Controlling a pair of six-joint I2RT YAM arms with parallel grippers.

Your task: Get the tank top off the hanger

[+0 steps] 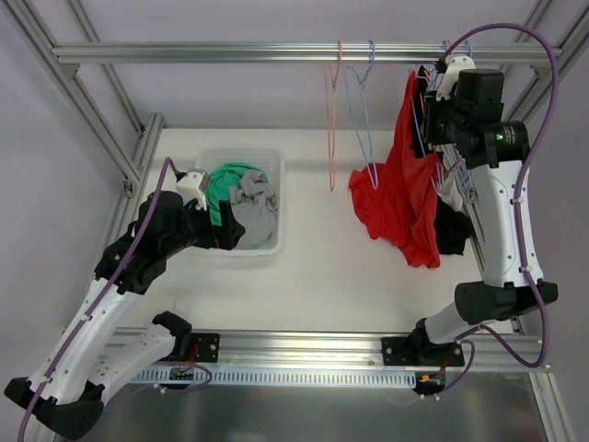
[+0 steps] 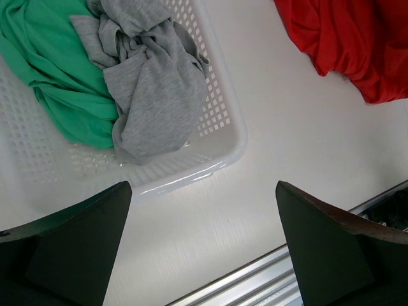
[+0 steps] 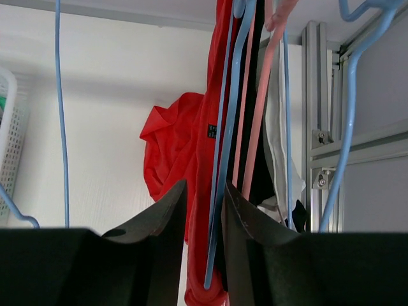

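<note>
The red tank top [image 1: 396, 198] hangs from a blue hanger [image 3: 223, 191] at the right end of the rail, its lower part bunched on the table. It also shows in the left wrist view [image 2: 344, 38] and the right wrist view [image 3: 166, 146]. My right gripper [image 1: 433, 101] is up by the rail. In its wrist view the right gripper [image 3: 204, 185] is closing on the red strap with the blue hanger wire between the jaws. My left gripper [image 1: 235, 230] is open and empty in its wrist view [image 2: 203, 186], low by the basket's near corner.
A white basket [image 1: 276, 184] holds a green cloth [image 2: 51, 70] and a grey cloth [image 2: 153, 83]. An empty pink hanger [image 1: 331, 120] and an empty blue hanger [image 1: 363, 110] hang mid-rail. Black and white garments [image 1: 453, 230] hang behind the tank top by the right frame post.
</note>
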